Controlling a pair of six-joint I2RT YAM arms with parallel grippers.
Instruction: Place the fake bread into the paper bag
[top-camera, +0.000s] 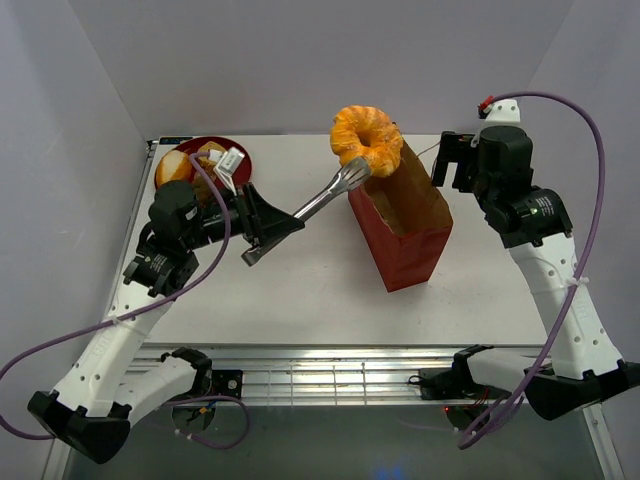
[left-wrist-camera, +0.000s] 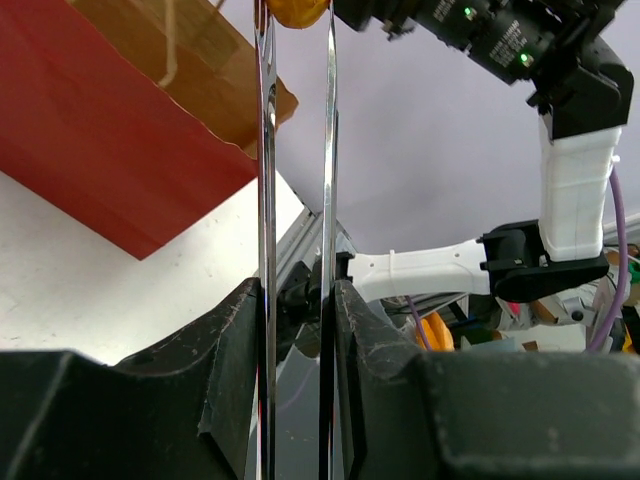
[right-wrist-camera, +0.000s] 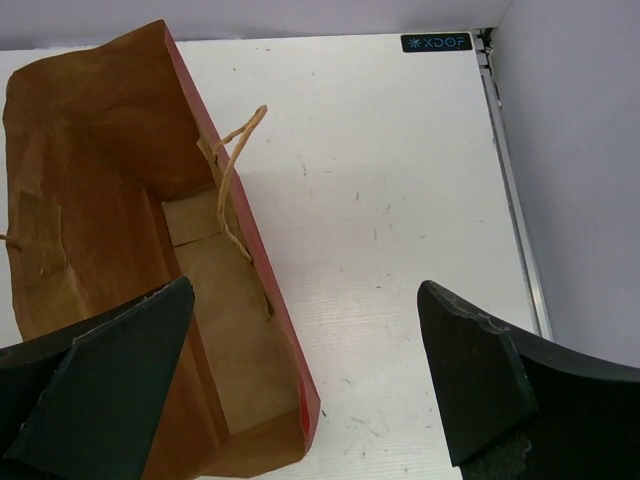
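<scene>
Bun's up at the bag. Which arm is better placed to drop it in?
Left. The left gripper clamps the tongs pinching the bun right at the open bag. The right gripper is open and empty beside it.

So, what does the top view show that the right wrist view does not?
Only the top view: the left gripper holding tongs that pinch the orange bun by the bag mouth, and the red plate with more bread. Only the right wrist view: the bag's inside down to its floor, with no bread seen there. Both: the bag, the white table and the open right gripper.
</scene>
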